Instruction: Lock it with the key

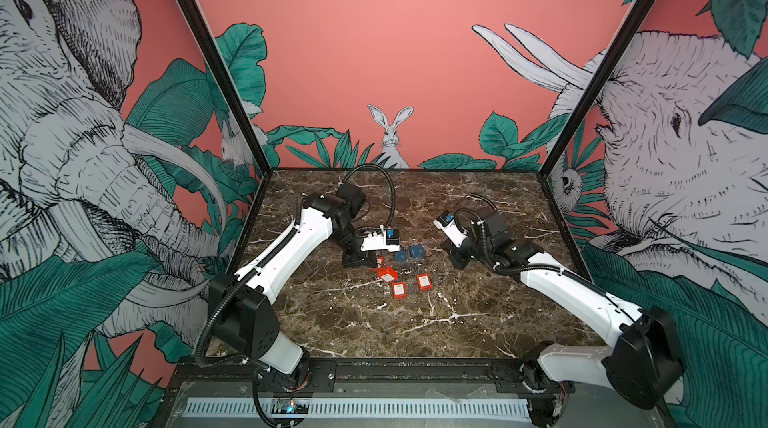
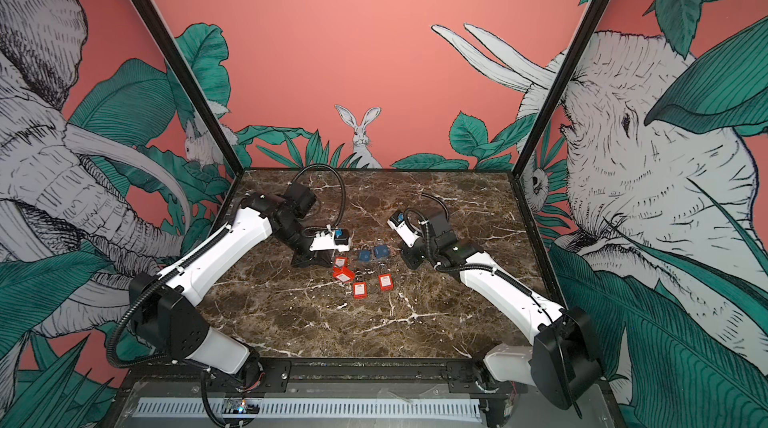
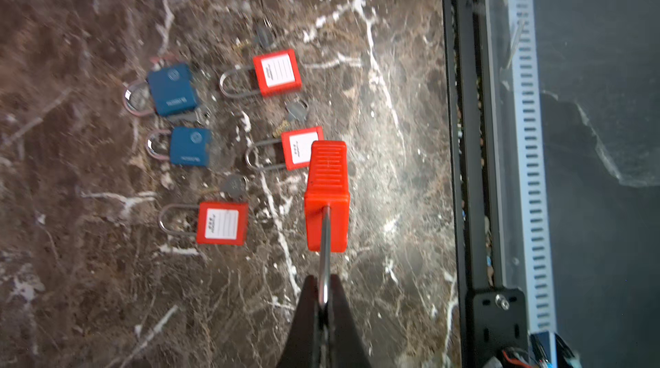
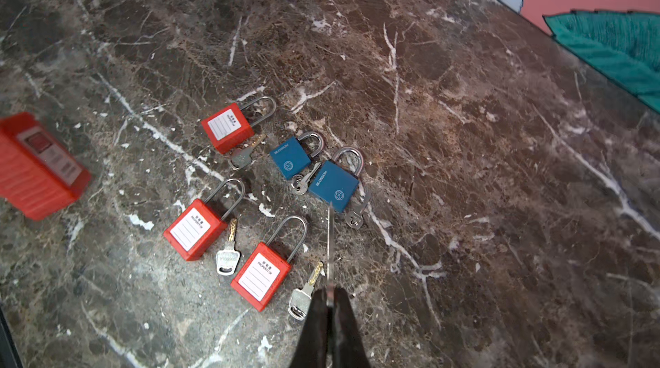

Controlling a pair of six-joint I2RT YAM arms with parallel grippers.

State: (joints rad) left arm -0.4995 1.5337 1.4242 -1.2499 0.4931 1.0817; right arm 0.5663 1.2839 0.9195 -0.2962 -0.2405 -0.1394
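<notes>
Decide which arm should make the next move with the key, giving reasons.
Right. The right gripper pinches what looks like the key, edge-on; the left gripper is busy holding the red padlock by its shackle.

We find a robotics laboratory test cell: a marble-patterned tabletop [image 1: 374, 322] boxed in by black frame posts [image 1: 217, 69] and printed jungle wall panels [image 1: 374, 31]. A left arm [image 1: 282, 255] and a right arm [image 1: 569, 289] are mounted on a black rail [image 1: 415, 370] along the front edge, with a slotted cable duct [image 1: 415, 407] alongside.
</notes>
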